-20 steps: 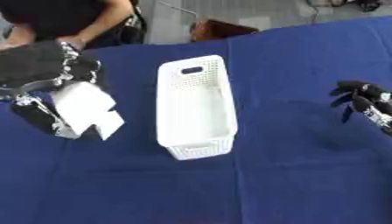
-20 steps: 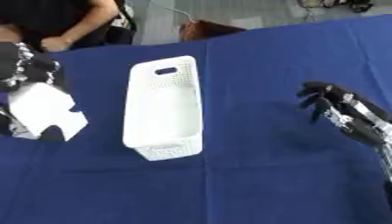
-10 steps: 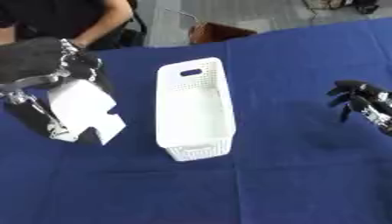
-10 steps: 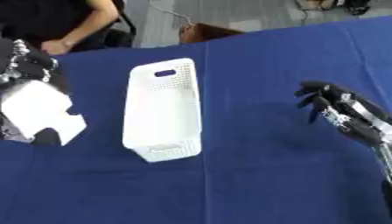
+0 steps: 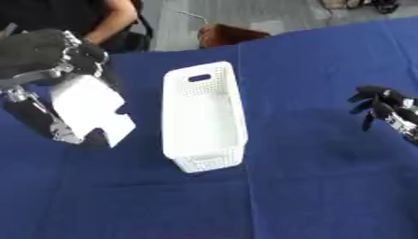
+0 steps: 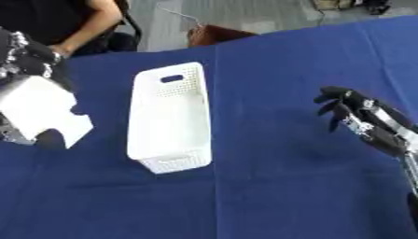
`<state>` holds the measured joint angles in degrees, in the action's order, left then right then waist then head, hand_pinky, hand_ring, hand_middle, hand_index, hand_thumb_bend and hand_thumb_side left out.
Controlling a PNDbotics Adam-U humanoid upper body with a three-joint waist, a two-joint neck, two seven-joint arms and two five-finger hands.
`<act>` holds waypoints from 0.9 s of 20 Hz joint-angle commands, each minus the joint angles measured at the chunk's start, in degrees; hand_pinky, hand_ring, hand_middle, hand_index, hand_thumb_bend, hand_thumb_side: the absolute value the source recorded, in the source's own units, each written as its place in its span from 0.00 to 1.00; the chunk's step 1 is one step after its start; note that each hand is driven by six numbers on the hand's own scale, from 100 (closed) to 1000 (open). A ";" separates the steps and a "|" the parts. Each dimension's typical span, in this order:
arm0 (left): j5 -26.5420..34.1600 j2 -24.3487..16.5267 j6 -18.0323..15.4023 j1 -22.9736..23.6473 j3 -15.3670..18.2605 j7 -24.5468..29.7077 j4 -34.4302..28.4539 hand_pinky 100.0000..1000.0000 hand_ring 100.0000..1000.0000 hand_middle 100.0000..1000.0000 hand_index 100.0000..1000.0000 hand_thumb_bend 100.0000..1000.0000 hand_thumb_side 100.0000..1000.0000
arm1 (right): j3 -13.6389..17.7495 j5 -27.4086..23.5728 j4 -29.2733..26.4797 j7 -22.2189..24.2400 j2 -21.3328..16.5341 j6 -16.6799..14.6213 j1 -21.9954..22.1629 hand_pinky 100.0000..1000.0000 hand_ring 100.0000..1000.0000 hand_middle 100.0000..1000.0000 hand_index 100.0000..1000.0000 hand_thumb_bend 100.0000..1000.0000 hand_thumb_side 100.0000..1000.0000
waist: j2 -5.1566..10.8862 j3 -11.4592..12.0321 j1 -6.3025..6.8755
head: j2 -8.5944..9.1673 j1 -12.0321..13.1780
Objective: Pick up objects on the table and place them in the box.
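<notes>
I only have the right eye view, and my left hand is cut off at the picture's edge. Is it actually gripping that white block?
Observer: Yes. The left eye view shows more of the left hand, with its fingers curled over the top of the white block.
Operator: Is anything holding it lower down?
Observer: A dark, silver-jointed part of that hand runs down the block's left side to its lower corner.
</notes>
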<state>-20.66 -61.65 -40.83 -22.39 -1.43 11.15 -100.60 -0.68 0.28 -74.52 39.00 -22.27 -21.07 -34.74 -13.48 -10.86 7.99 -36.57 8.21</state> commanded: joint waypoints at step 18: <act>-1.45 3.13 -0.11 -7.27 -1.81 0.14 7.02 0.00 0.00 0.00 0.07 0.00 0.06 | -0.74 0.06 -0.72 1.14 -0.07 -0.49 -3.03 0.41 0.68 0.75 0.92 0.00 0.72 | -0.70 -4.02 0.28 | 1.23 1.41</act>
<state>-22.20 -57.45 -40.95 -29.23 -3.57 11.66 -93.04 -1.53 0.41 -74.47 40.04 -21.48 -21.44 -36.63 -14.99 -15.03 8.48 -36.03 9.38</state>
